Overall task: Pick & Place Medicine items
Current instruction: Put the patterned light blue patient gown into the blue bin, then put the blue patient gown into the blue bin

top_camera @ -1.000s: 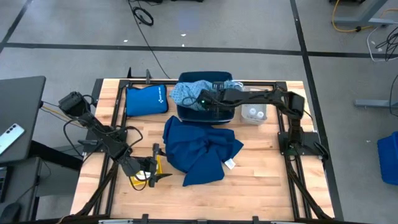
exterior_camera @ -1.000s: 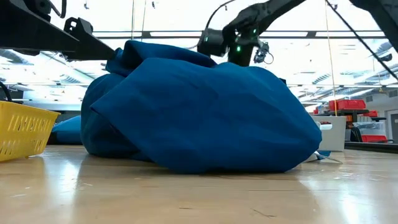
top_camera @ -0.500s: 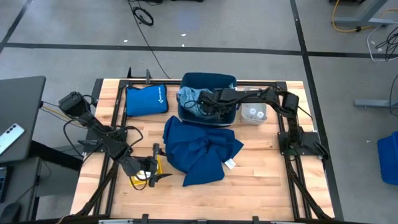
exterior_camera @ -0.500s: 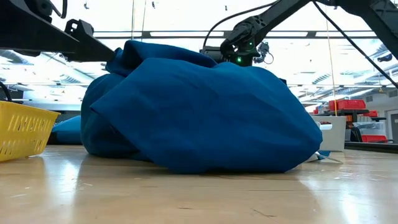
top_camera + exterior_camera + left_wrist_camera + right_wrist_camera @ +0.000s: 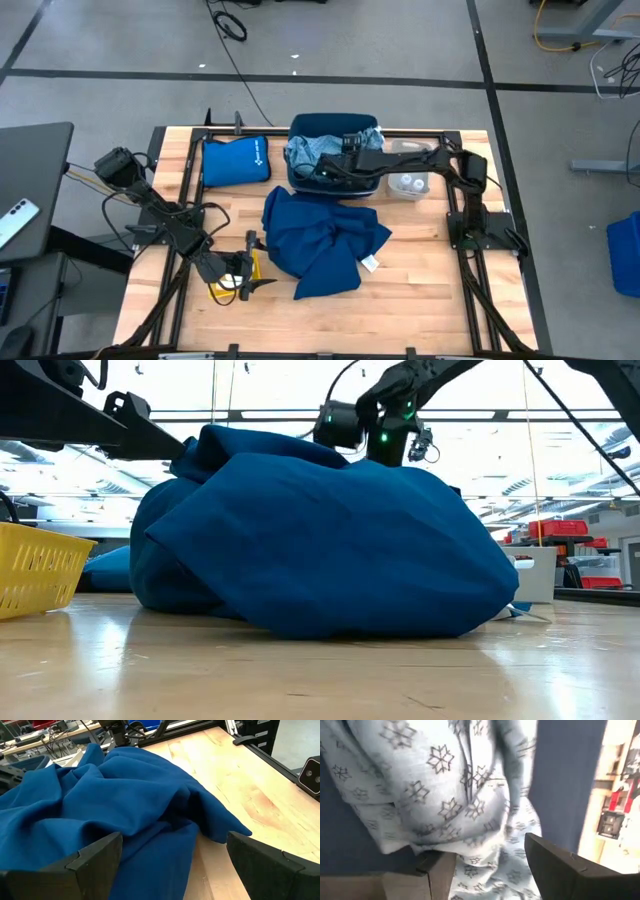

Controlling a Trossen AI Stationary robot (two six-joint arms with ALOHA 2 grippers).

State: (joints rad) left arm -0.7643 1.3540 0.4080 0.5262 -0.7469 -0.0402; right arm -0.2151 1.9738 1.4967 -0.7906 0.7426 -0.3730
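Small round whitish bottles (image 5: 407, 183), medicine items, stand in a clear box (image 5: 420, 192) right of a dark blue bin (image 5: 335, 180). A pale snowflake-patterned cloth (image 5: 445, 790) lies in that bin. My right gripper (image 5: 490, 865) hangs over the bin, open, its fingers on either side of the cloth's lower folds. My left gripper (image 5: 175, 865) is open over the yellow tray (image 5: 222, 290) at the near left, and nothing lies between its fingers. A heap of blue cloth (image 5: 325, 240) lies mid-table. My right gripper reaches into the bin from the table's right side, slanting down. The patterned cloth (image 5: 485, 855) fills the space just past its parted fingers. I cannot tell whether the fingers touch it.
A flat blue pouch (image 5: 235, 160) lies at the far left. The blue cloth heap (image 5: 320, 540) blocks most of the low view, and the yellow tray (image 5: 40, 570) shows at its left. Bare wood stretches along the near edge and the right side.
My right gripper has dipped down into the bin and risen again, staying over it. The patterned cloth has shifted and drawn in off the bin's left rim.
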